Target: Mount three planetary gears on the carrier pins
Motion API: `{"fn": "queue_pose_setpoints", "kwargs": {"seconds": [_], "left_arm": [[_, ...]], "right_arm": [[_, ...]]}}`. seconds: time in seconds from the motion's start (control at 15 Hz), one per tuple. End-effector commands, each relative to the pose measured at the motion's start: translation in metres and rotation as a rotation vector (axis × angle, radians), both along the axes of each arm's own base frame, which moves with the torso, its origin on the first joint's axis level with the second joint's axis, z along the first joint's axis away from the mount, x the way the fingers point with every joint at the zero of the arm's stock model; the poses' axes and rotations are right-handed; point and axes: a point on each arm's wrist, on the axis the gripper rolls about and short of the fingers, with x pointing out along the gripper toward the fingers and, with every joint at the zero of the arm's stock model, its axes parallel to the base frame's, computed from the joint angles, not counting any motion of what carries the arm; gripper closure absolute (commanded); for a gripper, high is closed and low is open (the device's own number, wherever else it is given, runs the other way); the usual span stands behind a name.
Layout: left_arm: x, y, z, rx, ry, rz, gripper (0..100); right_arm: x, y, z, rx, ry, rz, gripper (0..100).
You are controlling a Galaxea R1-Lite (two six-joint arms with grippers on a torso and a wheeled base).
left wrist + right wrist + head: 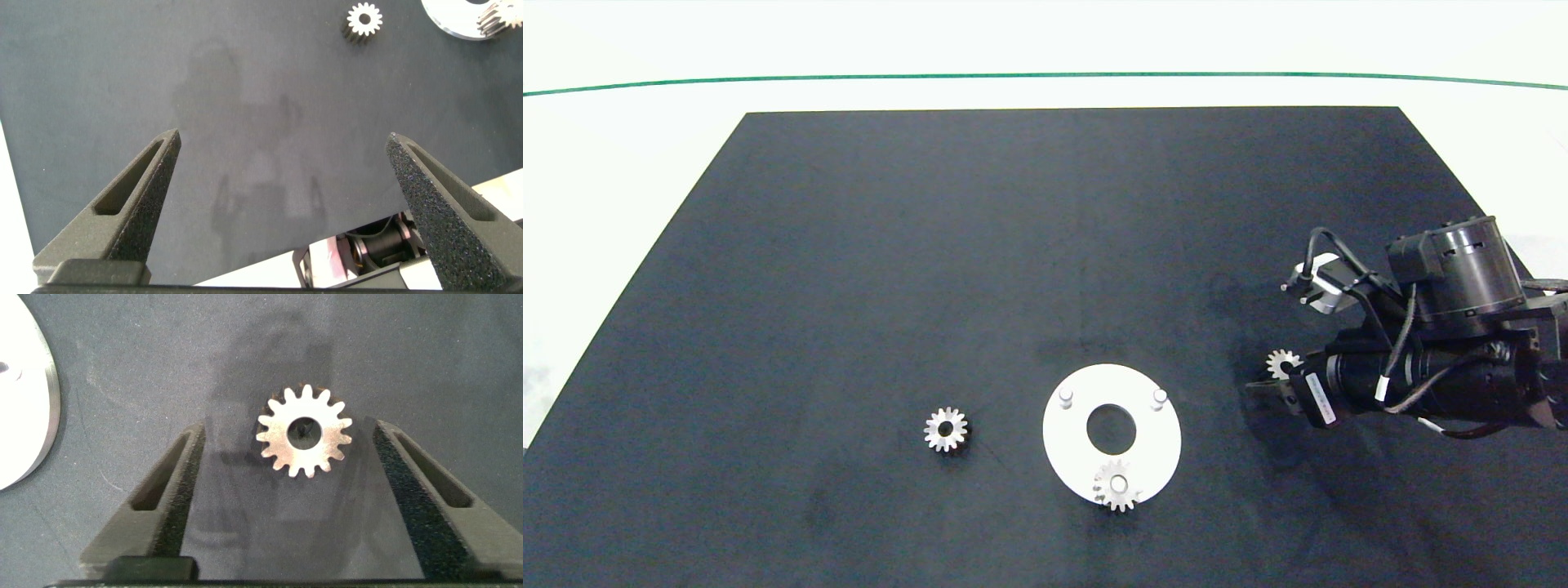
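Observation:
The white disc (1062,441) lies on the mat near the front, and two bare carrier pins (1065,398) (1159,396) stand on its far side. One planetary gear (1116,485) sits on the near pin at the disc's front rim. A second gear (946,429) lies loose to the left of the disc. A third gear (304,430) lies flat on the mat to the right of the disc. My right gripper (290,431) is open around it, one finger on each side and neither touching it. My left gripper (283,137) hangs open and empty over bare mat.
A black mat (1045,245) covers the white table (621,163), and a green line (1045,75) runs along the back. The left wrist view shows the loose gear (364,19) and the disc's rim (453,24) far from its fingers. The left arm is outside the head view.

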Motion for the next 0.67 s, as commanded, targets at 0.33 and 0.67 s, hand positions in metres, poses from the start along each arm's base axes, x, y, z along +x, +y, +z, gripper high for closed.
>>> {"fn": "queue_pose_setpoints", "kwargs": {"seconds": [0.33, 0.67], "left_arm": [[0.0, 0.0, -0.001, 0.001, 0.002, -0.001, 0], [0.0, 0.0, -0.001, 0.002, 0.005, -0.003, 0]], "right_arm": [[0.008, 0.002, -0.006, -0.007, 0.017, -0.001, 32], [0.013, 0.002, -0.004, -0.006, 0.011, -0.006, 42]]}}
